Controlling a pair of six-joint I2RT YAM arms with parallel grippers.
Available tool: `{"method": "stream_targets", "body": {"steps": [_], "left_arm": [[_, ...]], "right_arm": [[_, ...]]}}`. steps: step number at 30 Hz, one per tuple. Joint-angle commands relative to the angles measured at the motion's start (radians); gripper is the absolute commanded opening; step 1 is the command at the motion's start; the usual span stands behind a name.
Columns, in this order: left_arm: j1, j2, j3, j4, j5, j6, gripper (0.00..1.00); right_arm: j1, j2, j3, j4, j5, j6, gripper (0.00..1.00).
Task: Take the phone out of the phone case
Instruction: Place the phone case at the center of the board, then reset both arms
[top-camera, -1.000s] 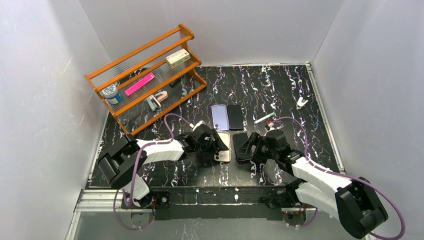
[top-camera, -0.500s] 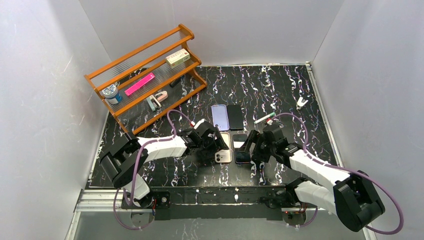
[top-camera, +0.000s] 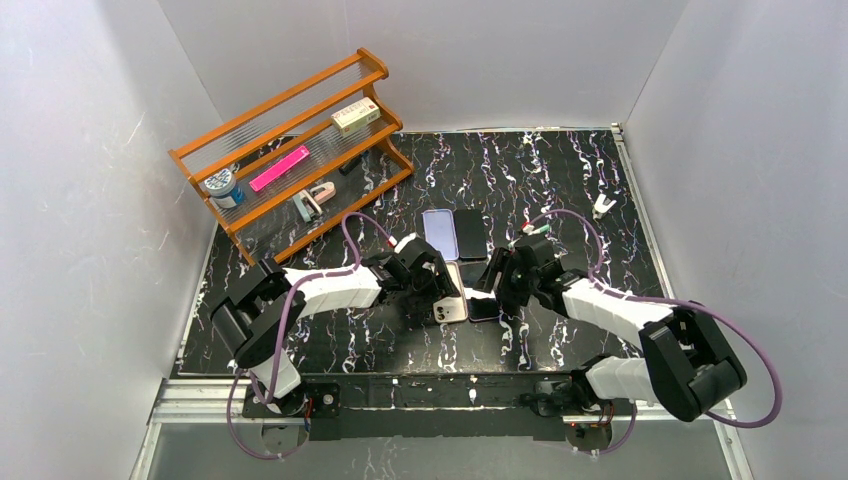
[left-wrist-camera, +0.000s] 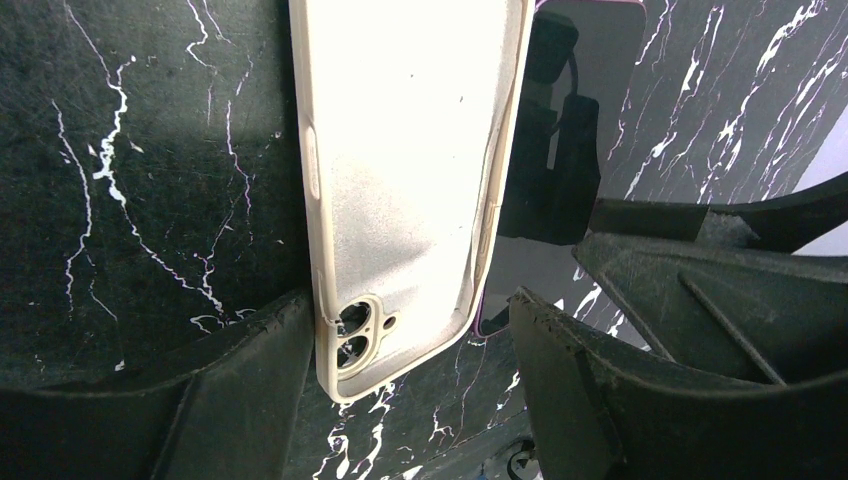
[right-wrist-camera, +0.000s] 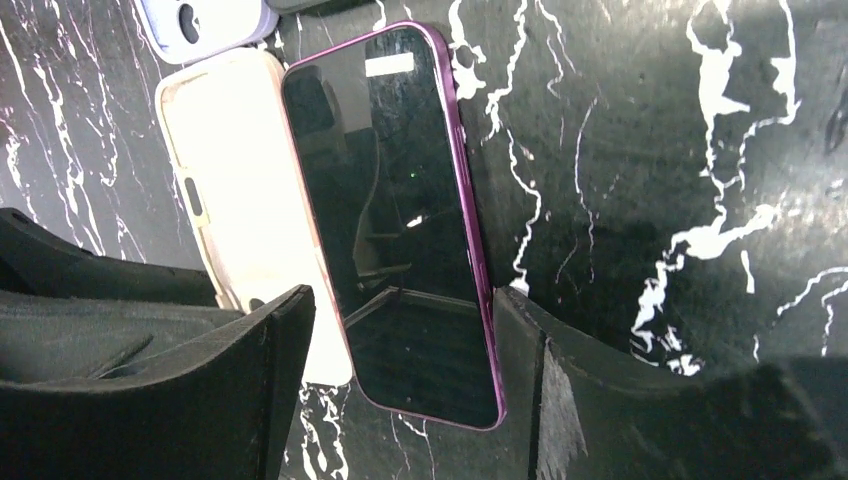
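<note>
The left gripper (left-wrist-camera: 410, 300) jaws are hanging open astride the emptied cream phone case (left-wrist-camera: 400, 170). The right gripper (right-wrist-camera: 400, 290) jaws are straddling, open, the purple phone (right-wrist-camera: 400, 200) lying just beside the case, likely needing squeezing evenly and lifting level.

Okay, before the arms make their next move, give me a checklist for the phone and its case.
1. Phone out of the case: ok, it lies screen up beside the empty case.
2. Left fingers open, one on each side of the case: ok.
3. Right fingers open, one on each side of the phone: ok.
4. Phone and case apart: not ok, their long edges touch.
5. Phone lying flat: ok.
</note>
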Motion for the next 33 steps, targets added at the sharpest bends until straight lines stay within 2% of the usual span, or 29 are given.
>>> {"method": "stream_targets", "body": {"steps": [1,8,12,15,19,33], "left_arm": [[0.005,0.077,-0.034,-0.137,-0.092,0.038,0.72],[0.016,0.099,0.005,-0.201,-0.112,0.091,0.77],[0.017,0.066,0.0,-0.273,-0.133,0.116,0.8],[0.016,0.045,-0.011,-0.298,-0.136,0.131,0.91],[0.017,0.029,-0.02,-0.305,-0.135,0.141,0.93],[0.037,0.136,0.102,-0.216,-0.059,0.233,0.77]], "right_arm": [[-0.002,0.05,0.026,0.002,0.054,-0.06,0.73],[-0.001,0.042,0.04,-0.021,0.06,-0.059,0.73],[-0.002,-0.023,0.023,-0.068,0.096,-0.064,0.79],[-0.002,-0.071,0.004,-0.098,0.116,-0.06,0.85],[-0.001,-0.137,-0.02,-0.125,0.143,-0.047,0.89],[-0.001,-0.281,-0.017,-0.224,0.204,-0.036,0.9]]}}
